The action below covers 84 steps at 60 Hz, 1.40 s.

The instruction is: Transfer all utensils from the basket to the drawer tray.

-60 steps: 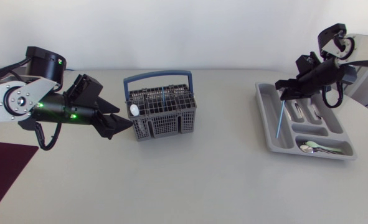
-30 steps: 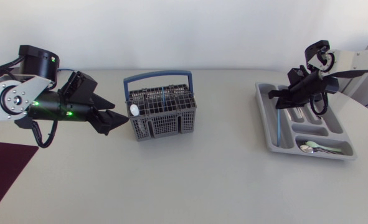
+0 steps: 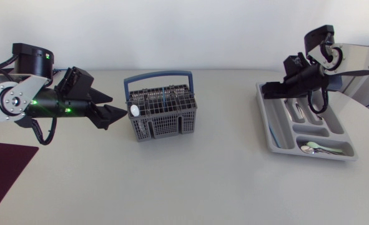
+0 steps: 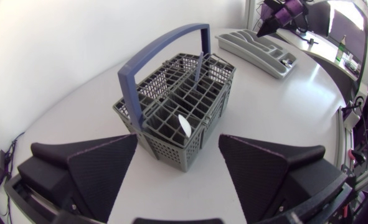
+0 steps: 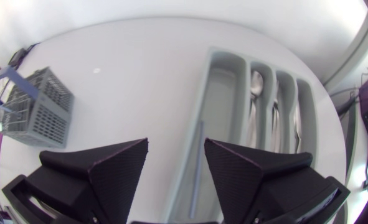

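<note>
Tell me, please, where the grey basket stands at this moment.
In the head view the basket stands left of centre, just ahead of the left tool, far from the drawer tray at the right.

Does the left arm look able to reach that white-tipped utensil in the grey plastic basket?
Probably yes: the left gripper, fingers open, sits beside the grey plastic basket with nothing between; the white-tipped utensil stands at its near side.
</note>
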Motion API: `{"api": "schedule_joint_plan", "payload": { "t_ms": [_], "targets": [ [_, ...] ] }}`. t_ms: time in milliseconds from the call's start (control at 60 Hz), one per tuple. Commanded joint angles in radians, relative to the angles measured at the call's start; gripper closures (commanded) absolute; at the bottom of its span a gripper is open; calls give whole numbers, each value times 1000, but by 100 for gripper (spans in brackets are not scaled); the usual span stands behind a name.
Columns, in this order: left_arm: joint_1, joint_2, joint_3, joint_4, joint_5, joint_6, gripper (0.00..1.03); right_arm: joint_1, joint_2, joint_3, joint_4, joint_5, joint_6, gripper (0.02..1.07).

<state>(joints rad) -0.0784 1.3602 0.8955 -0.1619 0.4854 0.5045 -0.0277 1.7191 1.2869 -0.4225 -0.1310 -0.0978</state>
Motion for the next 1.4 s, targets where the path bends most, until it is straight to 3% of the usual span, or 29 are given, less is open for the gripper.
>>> {"api": "schedule_joint_plan", "payload": {
  "t_ms": [0, 283, 517, 617, 767, 1033, 1383],
  "targets": [
    [8, -1, -24, 22, 2, -15, 12, 94, -93, -72, 37, -10, 12, 34],
    [8, 11, -52, 91, 2, -44, 12, 361, -165, -156, 205, -7, 78, 35],
    [34, 51, -58, 137, 4, -54, 12, 529, -65, -143, 364, 60, 106, 38],
    [43, 63, -59, 148, 9, -54, 12, 557, -6, -118, 418, 64, 119, 54],
    [49, 97, -61, 177, 10, -54, 12, 584, 94, -61, 449, 62, 130, 65],
    [58, 140, -61, 211, 13, -54, 12, 615, 188, -12, 507, 76, 124, 65],
    [60, 146, -69, 217, 18, -52, 12, 611, 215, 9, 459, 80, 125, 65]
  ]
}}
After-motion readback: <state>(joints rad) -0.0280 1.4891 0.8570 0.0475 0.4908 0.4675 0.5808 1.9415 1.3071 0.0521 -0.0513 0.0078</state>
